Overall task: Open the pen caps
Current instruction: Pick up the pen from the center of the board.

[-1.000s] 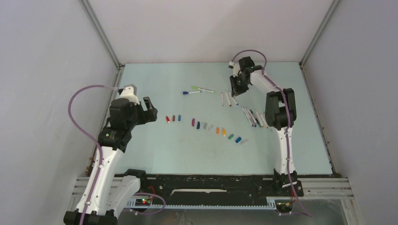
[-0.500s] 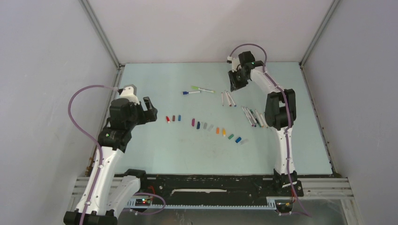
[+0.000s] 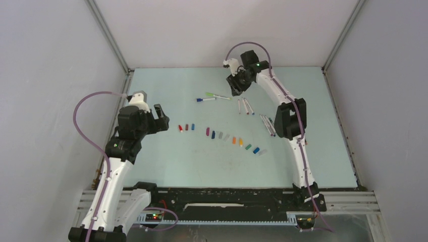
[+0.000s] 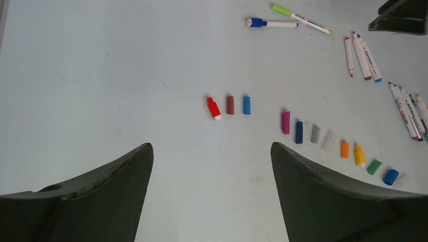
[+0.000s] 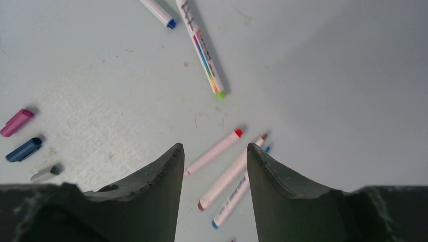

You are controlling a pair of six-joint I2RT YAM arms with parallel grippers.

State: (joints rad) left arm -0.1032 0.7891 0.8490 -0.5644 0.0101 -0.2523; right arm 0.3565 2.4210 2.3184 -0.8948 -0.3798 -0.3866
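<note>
Several loose pen caps [image 3: 222, 135] lie in a curved row mid-table, from a red cap [image 4: 213, 108] to a blue cap [image 4: 389, 176]. Two capped pens lie at the back: one with a blue cap [image 3: 205, 99] and one with a green cap [image 3: 217, 96]. Three uncapped pens [image 3: 245, 106] lie to their right, and several more pens [image 3: 269, 125] lie further right. My left gripper [image 3: 160, 118] is open and empty, above the table left of the caps. My right gripper [image 3: 235, 88] is open and empty, held above the table between the green-capped pen [image 5: 201, 49] and the three uncapped pens [image 5: 229, 174].
Grey walls enclose the pale table on three sides, with metal frame posts [image 3: 108, 38] at the back corners. The right arm's elbow [image 3: 287, 118] hangs over the right pen group. A black rail [image 3: 222, 199] runs along the near edge.
My right gripper has moved left and slightly back, from over the three uncapped pens towards the green-capped pen. The left arm has not moved.
</note>
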